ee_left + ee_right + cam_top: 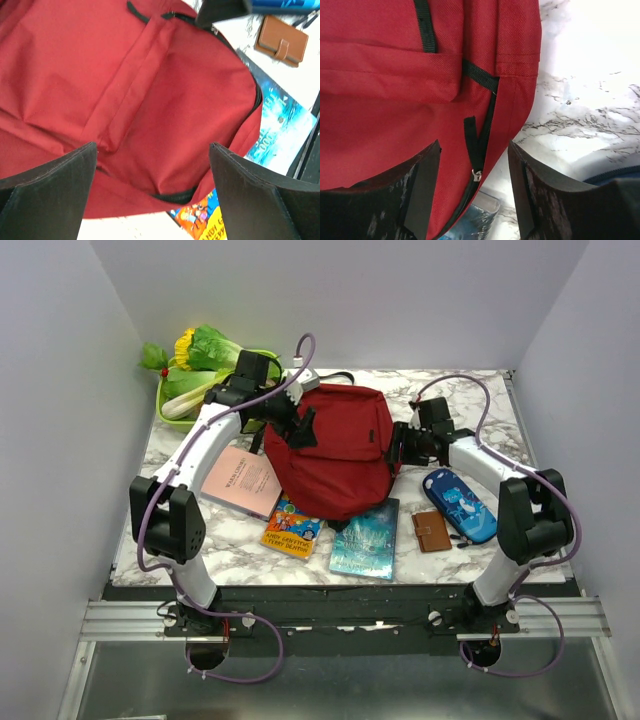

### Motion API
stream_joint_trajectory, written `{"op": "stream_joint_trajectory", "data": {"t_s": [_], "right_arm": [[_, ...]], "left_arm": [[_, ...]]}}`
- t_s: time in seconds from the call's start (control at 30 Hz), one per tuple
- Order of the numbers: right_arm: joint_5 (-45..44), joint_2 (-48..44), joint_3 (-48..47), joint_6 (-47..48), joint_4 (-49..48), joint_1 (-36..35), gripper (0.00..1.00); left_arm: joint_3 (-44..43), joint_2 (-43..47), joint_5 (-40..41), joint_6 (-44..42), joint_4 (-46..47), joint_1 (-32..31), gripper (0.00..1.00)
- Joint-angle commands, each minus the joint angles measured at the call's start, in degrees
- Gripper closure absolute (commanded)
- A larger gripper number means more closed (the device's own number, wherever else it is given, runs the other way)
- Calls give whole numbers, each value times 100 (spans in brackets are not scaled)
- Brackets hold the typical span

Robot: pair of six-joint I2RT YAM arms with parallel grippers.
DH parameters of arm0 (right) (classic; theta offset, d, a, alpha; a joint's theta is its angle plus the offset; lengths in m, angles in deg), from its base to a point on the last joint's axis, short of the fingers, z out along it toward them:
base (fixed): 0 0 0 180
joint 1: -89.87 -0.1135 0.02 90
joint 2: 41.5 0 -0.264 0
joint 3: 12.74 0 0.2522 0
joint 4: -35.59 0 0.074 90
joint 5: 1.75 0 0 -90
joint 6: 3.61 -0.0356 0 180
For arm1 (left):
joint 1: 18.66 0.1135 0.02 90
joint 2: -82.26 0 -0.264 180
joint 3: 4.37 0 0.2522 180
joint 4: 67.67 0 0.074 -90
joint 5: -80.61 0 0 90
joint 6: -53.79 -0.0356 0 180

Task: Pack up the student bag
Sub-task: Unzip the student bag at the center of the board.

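The student bag [335, 450], a dark red backpack with black zipper trim, lies in the middle of the marble table. My left gripper [300, 428] hovers over its upper left part. In the left wrist view that gripper [152, 145] stands wide open above the red fabric [150, 85], with nothing between its fingers. My right gripper [400, 445] is at the bag's right side. In the right wrist view it [474, 144] is open, its fingers standing either side of the black zipper pull [471, 137] and metal slider [477, 175] without gripping them.
Along the bag's near side lie a pink notebook [240, 480], a colourful booklet [292, 528], a blue book [366, 538], a brown wallet [432, 530] and a blue pencil case [458, 504]. A green basket of vegetables [195, 375] stands at the back left.
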Motion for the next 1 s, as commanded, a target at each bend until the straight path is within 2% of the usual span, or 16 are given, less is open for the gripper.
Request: {"op": "stream_joint_trajectory", "data": {"t_s": [0.0,0.1,0.2,0.33,0.37,0.43,0.67,0.77,0.8,0.83,0.87,0.9,0.97], "right_arm": [[140,355,179,162,-331,-88,36],[114,566,188,163,-349,-106,38],[202,646,232,145,-419,-115,44],[360,419,267,154,-455,-150,74],[369,322,293,162,-428,-158,89],[396,-81,477,206,-393,-176,99],[387,-1409,1426,391,-174,-264,99],[343,-1639,1681,479,2,-264,99],[343,-1692,1717,514,37,-264,99],[343,-1692,1735,540,125,-264,99],[343,-1675,1761,549,152,-264,99],[369,-1657,1787,558,169,-264,99],[413,-1639,1822,558,187,-264,99]], "left_arm": [[-320,-238,194,676,956,-111,1],[-444,-396,185,773,1087,-111,1],[-322,-405,185,853,1307,-120,1],[-286,-572,308,1020,1553,-198,1],[-303,-685,300,1046,1597,-225,1],[-382,-809,326,1143,1842,-286,2],[-682,-1503,273,1538,2660,-708,3],[-568,-1661,238,2029,3178,-840,9],[-515,-1697,256,2153,3319,-893,15],[-506,-1741,308,2493,3520,-919,15],[-497,-1837,213,2540,3592,-946,12],[-488,-1873,160,2567,3645,-972,1],[-445,-1978,-68,2821,3882,-1034,1]]}}
